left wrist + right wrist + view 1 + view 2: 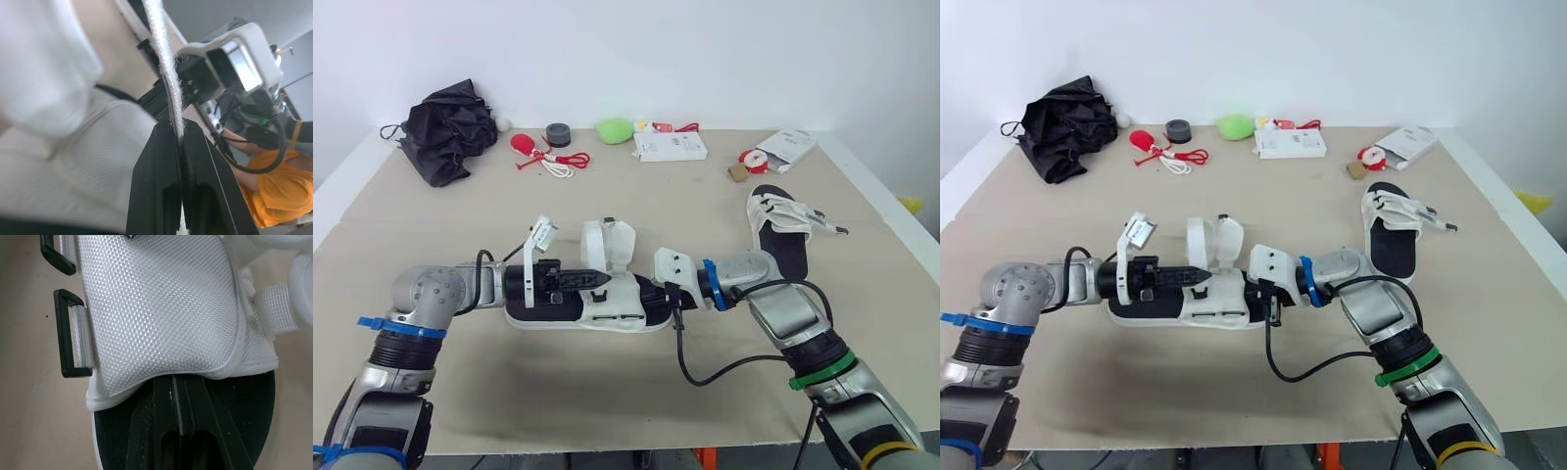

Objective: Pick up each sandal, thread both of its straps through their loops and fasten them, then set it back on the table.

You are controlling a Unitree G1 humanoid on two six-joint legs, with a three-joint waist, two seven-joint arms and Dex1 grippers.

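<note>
A white-and-black sandal [607, 315] lies in the middle of the table, held from both ends. My left gripper [599, 279] reaches in from the left and is shut on a white strap [166, 63] of this sandal, which runs up between its fingers [161, 166]. From the right, my right gripper [179, 380] is shut on the lower edge of the sandal's white mesh upper [161, 308]. Two black strap loops [66, 333] stick out beside that upper. The second sandal [781, 233] lies flat at the right with its straps loose.
Along the table's far edge lie a black folded umbrella [445, 127], red items with a white cord [546, 157], a grey roll [558, 134], a green object [615, 128], a white box [670, 147] and a white packet [785, 149]. A person in orange [274, 196] stands nearby.
</note>
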